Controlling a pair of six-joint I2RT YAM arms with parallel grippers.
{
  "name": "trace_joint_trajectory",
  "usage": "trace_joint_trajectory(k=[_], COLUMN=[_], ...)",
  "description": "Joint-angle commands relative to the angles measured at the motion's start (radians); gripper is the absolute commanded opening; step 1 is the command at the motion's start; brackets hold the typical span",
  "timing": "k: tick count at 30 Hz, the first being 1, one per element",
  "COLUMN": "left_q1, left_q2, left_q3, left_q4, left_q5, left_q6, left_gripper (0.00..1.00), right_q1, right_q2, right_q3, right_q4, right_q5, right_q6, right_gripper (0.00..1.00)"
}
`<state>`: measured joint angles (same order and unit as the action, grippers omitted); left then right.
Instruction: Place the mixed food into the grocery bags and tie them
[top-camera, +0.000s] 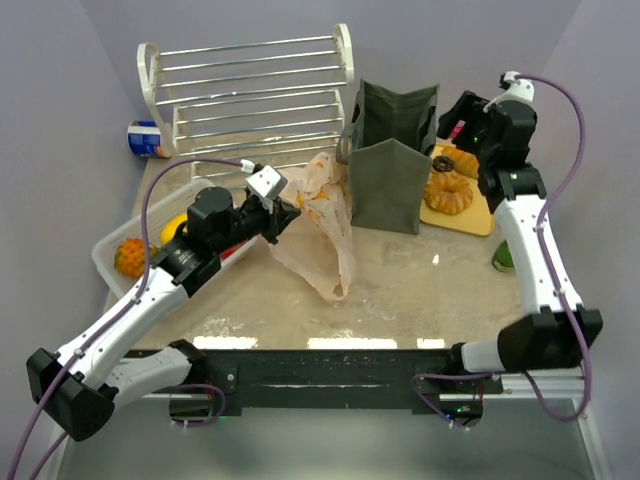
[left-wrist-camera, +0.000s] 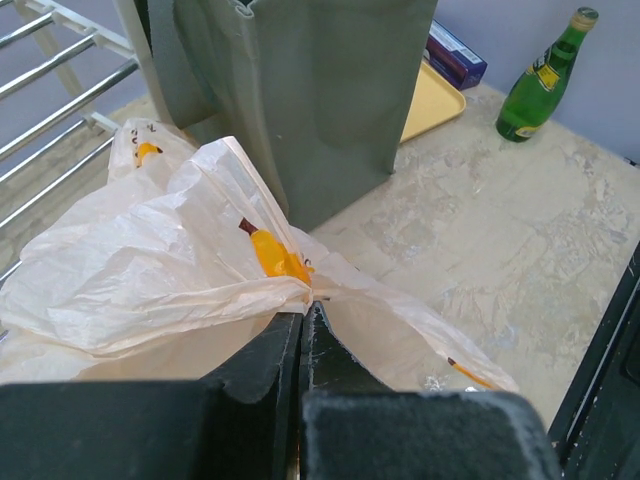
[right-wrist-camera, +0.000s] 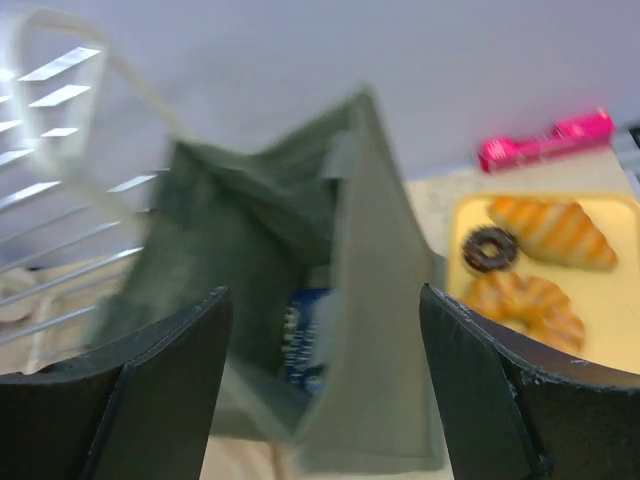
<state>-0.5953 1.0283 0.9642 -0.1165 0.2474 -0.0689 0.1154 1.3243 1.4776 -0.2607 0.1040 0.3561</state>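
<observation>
The thin peach plastic bag (top-camera: 322, 230) (left-wrist-camera: 150, 270) lies crumpled at the table's middle. My left gripper (top-camera: 287, 216) (left-wrist-camera: 303, 312) is shut on a bunched fold of its top edge. Just right of it the dark olive tote (top-camera: 393, 165) (left-wrist-camera: 300, 90) (right-wrist-camera: 375, 300) stands upright with its mouth open. A blue snack packet (right-wrist-camera: 305, 340) lies inside the tote. My right gripper (top-camera: 452, 115) (right-wrist-camera: 322, 292) hovers just right of the tote, open, nothing between its fingers. An orange fruit (top-camera: 130, 256) and a yellow one (top-camera: 175, 226) sit in the white basket (top-camera: 105, 262) at the left.
A white slatted rack (top-camera: 255, 95) stands at the back left, with a blue can (top-camera: 148, 138) beside it. A yellow tray (top-camera: 478, 218) (right-wrist-camera: 610, 300) of pastries lies right of the tote. A green bottle (top-camera: 503, 257) (left-wrist-camera: 540, 80) and a pink packet (right-wrist-camera: 545, 140) are on the right side.
</observation>
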Motion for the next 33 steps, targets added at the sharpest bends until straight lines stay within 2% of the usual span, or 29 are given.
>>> trace_joint_trajectory(k=[1, 4, 10, 17, 22, 29, 33], left_q1=[0.009, 0.011, 0.014, 0.014, 0.015, 0.015, 0.019], left_q2=[-0.036, -0.057, -0.071, -0.065, -0.065, -0.073, -0.091], left_q3=[-0.021, -0.044, -0.055, -0.061, -0.062, -0.064, -0.067], left_q4=[0.075, 0.084, 0.090, 0.090, 0.087, 0.087, 0.094], left_q5=[0.012, 0.006, 0.020, 0.027, 0.018, 0.009, 0.000], left_q6=[-0.017, -0.017, -0.022, -0.022, -0.019, -0.011, -0.011], left_gripper=[0.00, 0.00, 0.00, 0.00, 0.00, 0.00, 0.00], right_q1=[-0.195, -0.247, -0.250, -0.250, -0.252, -0.257, -0.258], right_q2=[0.136, 0.238, 0.493, 0.663, 0.742, 0.822, 0.828], right_q3=[-0.006, 0.001, 0.102, 0.131, 0.171, 0.145, 0.116], right_q4=[0.014, 0.015, -0.069, -0.080, -0.106, -0.095, -0.083], right_q5=[-0.170, -0.126, -0.017, 0.091, 0.155, 0.152, 0.125], right_q6=[0.055, 0.054, 0.017, 0.037, 0.029, 0.037, 0.046], right_gripper=[0.77, 0.78, 0.81, 0.82, 0.82, 0.82, 0.76])
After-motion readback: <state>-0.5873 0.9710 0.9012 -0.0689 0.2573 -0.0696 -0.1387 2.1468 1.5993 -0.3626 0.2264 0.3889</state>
